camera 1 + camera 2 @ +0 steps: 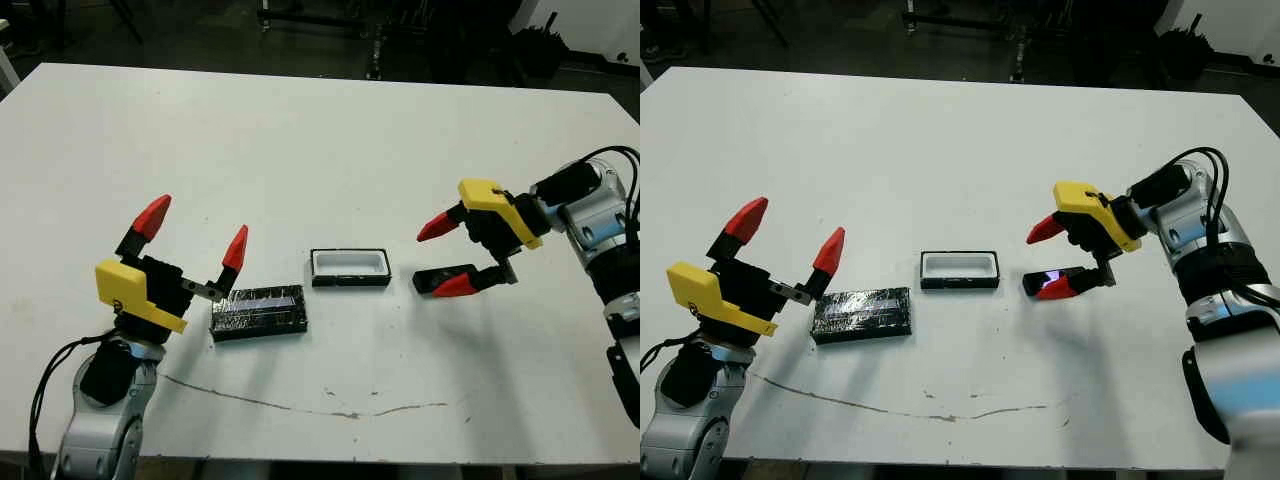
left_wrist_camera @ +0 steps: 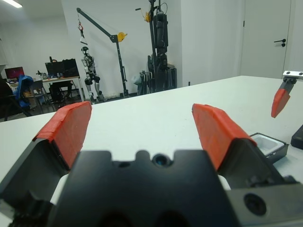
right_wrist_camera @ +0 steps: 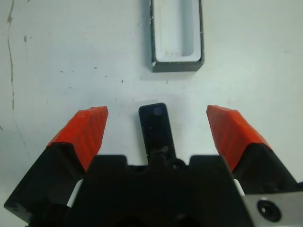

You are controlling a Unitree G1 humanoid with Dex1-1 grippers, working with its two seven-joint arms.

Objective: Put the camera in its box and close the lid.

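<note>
Fingers of right gripper (image 1: 447, 257) spread wide around the camera (image 3: 156, 128); left gripper (image 1: 193, 232) wide, empty.

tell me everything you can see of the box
The box is a small, shallow black rectangular tray with a white lining and a rounded hollow, which is empty. It lies flat and lidless on the white table, mid-table, between the lid and the camera, touching neither, with no gripper on it.
</note>
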